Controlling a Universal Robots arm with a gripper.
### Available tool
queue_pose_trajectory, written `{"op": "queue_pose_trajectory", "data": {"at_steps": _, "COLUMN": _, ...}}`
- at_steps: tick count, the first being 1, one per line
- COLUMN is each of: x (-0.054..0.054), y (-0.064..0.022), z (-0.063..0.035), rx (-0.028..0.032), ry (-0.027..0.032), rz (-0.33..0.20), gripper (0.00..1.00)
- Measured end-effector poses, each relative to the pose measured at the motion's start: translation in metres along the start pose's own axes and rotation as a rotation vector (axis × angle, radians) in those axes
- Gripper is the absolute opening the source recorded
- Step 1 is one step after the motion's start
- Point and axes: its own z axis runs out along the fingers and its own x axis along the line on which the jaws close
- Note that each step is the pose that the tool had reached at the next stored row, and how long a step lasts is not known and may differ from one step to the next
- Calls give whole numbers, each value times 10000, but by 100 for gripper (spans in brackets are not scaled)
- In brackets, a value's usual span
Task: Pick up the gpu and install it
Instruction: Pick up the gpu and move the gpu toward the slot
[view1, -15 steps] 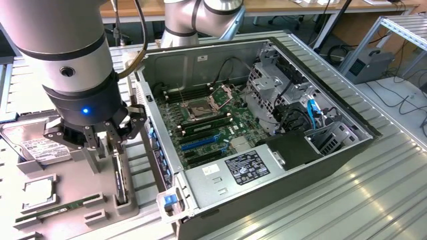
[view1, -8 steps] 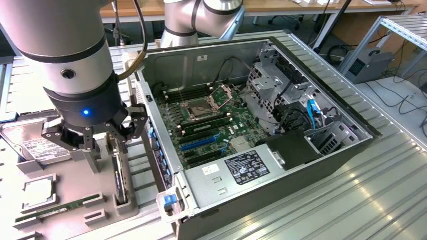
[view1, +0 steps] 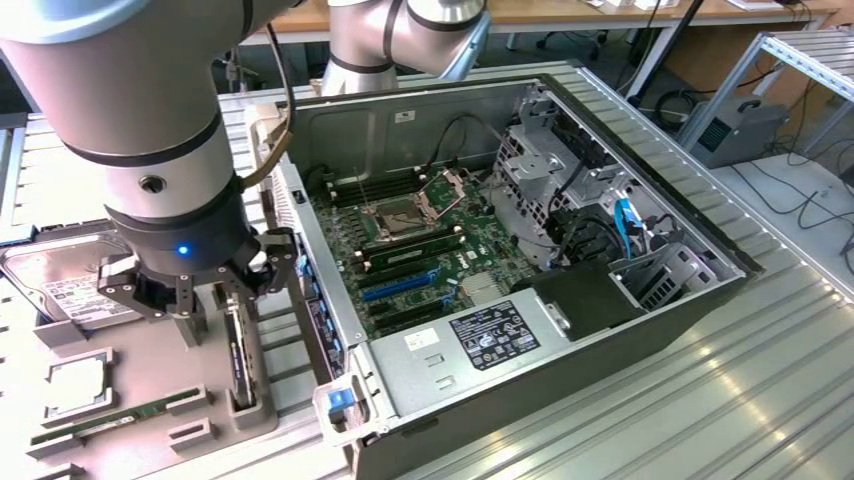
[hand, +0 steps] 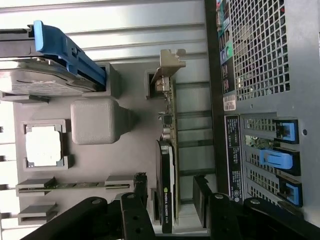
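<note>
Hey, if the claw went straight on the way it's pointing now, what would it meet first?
Most likely the thin black-faced circuit card standing on edge in the grey tray: the open claw straddles it, though depth is hard to judge.

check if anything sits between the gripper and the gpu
Nothing visible does. The open gripper straddles the gpu, a finger on either side with gaps. The card stands on edge in the grey tray.
</note>
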Motion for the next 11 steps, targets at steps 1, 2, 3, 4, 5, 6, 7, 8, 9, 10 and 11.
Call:
{"op": "queue_pose_trajectory", "data": {"at_steps": 1, "x": 0, "y": 0, "z": 9, "rx": 0, "ry": 1, "rz": 0, "gripper": 50}}
{"op": "queue_pose_trajectory", "data": {"at_steps": 2, "x": 0, "y": -1, "z": 9, "rx": 1, "ry": 2, "rz": 0, "gripper": 50}}
{"op": "queue_pose_trajectory", "data": {"at_steps": 3, "x": 0, "y": -1, "z": 9, "rx": 2, "ry": 3, "rz": 0, "gripper": 50}}
{"op": "queue_pose_trajectory", "data": {"at_steps": 4, "x": 0, "y": -1, "z": 9, "rx": 2, "ry": 3, "rz": 0, "gripper": 50}}
{"op": "queue_pose_trajectory", "data": {"at_steps": 5, "x": 0, "y": -1, "z": 10, "rx": 1, "ry": 2, "rz": 0, "gripper": 50}}
{"op": "queue_pose_trajectory", "data": {"at_steps": 6, "x": 0, "y": -1, "z": 11, "rx": 1, "ry": 2, "rz": 0, "gripper": 50}}
{"op": "queue_pose_trajectory", "data": {"at_steps": 7, "x": 0, "y": -1, "z": 19, "rx": -3, "ry": -1, "rz": 0, "gripper": 50}}
{"op": "queue_pose_trajectory", "data": {"at_steps": 8, "x": 0, "y": -1, "z": 33, "rx": -2, "ry": -1, "rz": 0, "gripper": 50}}
{"op": "queue_pose_trajectory", "data": {"at_steps": 9, "x": 1, "y": -2, "z": 49, "rx": 2, "ry": 3, "rz": 0, "gripper": 50}}
{"op": "queue_pose_trajectory", "data": {"at_steps": 10, "x": 1, "y": -3, "z": 68, "rx": 1, "ry": 3, "rz": 0, "gripper": 50}}
{"op": "queue_pose_trajectory", "data": {"at_steps": 11, "x": 2, "y": -5, "z": 111, "rx": 2, "ry": 14, "rz": 1, "gripper": 50}}
